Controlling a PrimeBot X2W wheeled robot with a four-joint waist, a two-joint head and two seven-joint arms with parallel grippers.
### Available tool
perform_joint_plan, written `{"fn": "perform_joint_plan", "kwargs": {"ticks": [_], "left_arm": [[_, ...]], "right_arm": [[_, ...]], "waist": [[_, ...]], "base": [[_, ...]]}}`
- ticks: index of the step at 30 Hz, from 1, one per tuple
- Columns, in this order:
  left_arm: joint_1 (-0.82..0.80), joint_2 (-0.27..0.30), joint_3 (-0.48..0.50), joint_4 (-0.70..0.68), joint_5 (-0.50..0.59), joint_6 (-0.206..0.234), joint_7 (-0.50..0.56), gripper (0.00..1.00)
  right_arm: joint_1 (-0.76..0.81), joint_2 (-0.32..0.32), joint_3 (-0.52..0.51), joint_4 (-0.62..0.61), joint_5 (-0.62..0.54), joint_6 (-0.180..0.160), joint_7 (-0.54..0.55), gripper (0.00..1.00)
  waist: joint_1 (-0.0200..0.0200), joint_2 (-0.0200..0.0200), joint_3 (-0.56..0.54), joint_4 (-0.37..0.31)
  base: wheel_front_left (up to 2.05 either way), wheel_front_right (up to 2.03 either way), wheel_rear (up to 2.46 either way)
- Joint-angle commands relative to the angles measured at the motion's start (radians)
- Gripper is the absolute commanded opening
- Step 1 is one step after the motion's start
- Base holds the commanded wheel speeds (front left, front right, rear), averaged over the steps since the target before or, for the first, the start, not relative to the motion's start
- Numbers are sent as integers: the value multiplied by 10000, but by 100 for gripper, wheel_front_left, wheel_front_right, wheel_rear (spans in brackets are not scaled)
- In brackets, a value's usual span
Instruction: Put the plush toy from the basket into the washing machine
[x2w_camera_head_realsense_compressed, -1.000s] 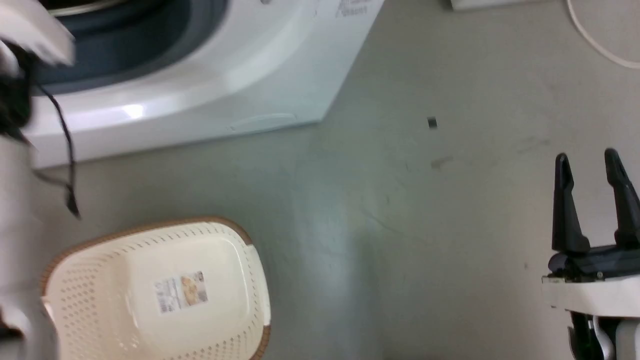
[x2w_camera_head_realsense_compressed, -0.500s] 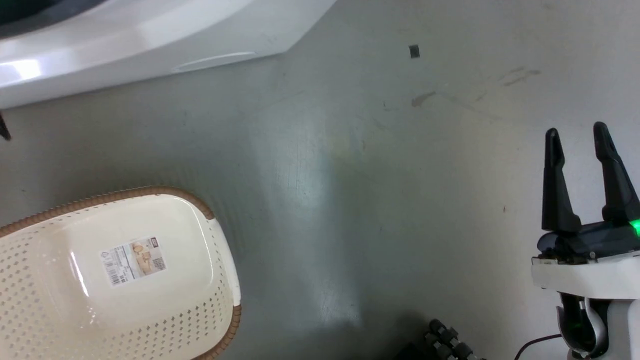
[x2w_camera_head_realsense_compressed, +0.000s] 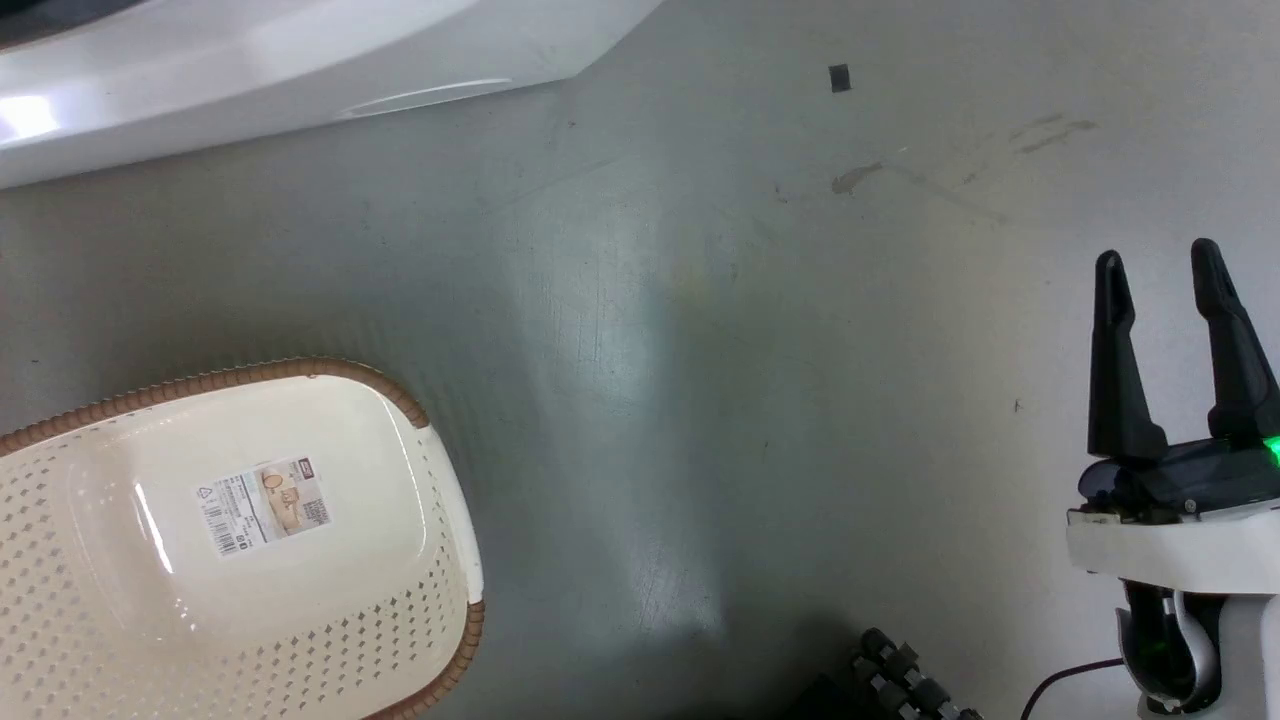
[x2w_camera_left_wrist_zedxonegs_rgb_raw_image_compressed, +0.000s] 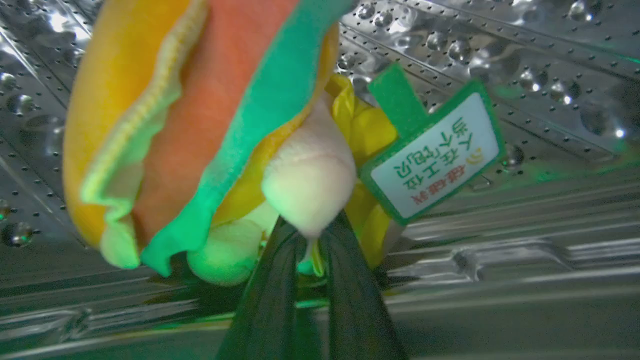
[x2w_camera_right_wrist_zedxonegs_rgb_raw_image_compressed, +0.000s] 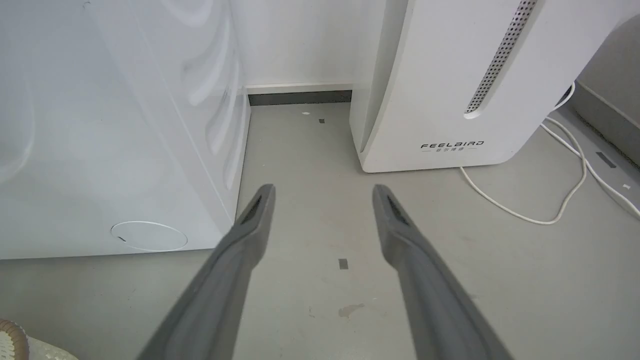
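Observation:
In the left wrist view the plush toy (x2w_camera_left_wrist_zedxonegs_rgb_raw_image_compressed: 200, 125) hangs inside the shiny steel drum (x2w_camera_left_wrist_zedxonegs_rgb_raw_image_compressed: 500, 280) of the washing machine (x2w_camera_head_realsense_compressed: 250, 70), burger head up, green-and-white tag (x2w_camera_left_wrist_zedxonegs_rgb_raw_image_compressed: 435, 155) to its right. My left gripper (x2w_camera_left_wrist_zedxonegs_rgb_raw_image_compressed: 310, 240) is shut on a peach limb of the toy. The cream basket (x2w_camera_head_realsense_compressed: 330, 620) with brown rim sits on the floor at the head view's lower left, holding nothing but its printed label (x2w_camera_head_realsense_compressed: 265, 505). My right gripper (x2w_camera_head_realsense_compressed: 1160, 265) stands open over bare floor at the right, nothing between its fingers (x2w_camera_right_wrist_zedxonegs_rgb_raw_image_compressed: 250, 220).
The washing machine's white side panel (x2w_camera_right_wrist_zedxonegs_rgb_raw_image_compressed: 100, 150) fills the left of the right wrist view. A white FEELBIRD appliance (x2w_camera_right_wrist_zedxonegs_rgb_raw_image_compressed: 450, 85) stands at the back right with a white cable (x2w_camera_right_wrist_zedxonegs_rgb_raw_image_compressed: 565, 200) trailing on the grey floor. A dark ridged part (x2w_camera_head_realsense_compressed: 900, 680) shows at the bottom edge.
The head camera has tilted down, so the washing machine and basket have shifted in the picture and the left arm has left it. The right gripper stays open but has moved down.

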Motion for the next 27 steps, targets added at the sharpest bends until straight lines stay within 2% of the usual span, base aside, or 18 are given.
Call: {"fn": "perform_joint_plan", "kwargs": {"ticks": [1, 2, 8, 14, 21, 27], "left_arm": [[-47, 22, -68, 117, -4, -84, 121, 9], [5, 2, -117, 124, -12, -123, 121, 100], [671, -174, -145, 225, -246, -220, -577, 100], [1842, -629, -191, 577, -640, -401, -1633, 100], [3432, -1355, -452, 693, -1146, -620, -3576, 100], [5063, -1946, -897, 85, -1599, -676, -5640, 100]], "right_arm": [[-162, -1, -50, 2, -8, -9, -47, 100], [-149, -1, -75, 2, -26, -9, -47, 100], [-64, -1, -250, 63, -231, -9, -47, 100], [162, -1, -533, 130, -623, -9, -47, 100], [650, -1, -771, 144, -1097, -9, -47, 100], [1137, -1, -892, 69, -1408, -9, -47, 100]], "waist": [[-2, 0, -64, 63], [-2, 0, -110, 96], [-2, 0, -772, 368], [-2, 0, -2029, 874], [-2, 0, -3733, 1582], [-2, 0, -5052, 2139]], "base": [[0, 0, 0], [0, 0, 0], [0, 0, 0], [0, 0, 0], [0, 0, 0], [0, 0, 0]]}}
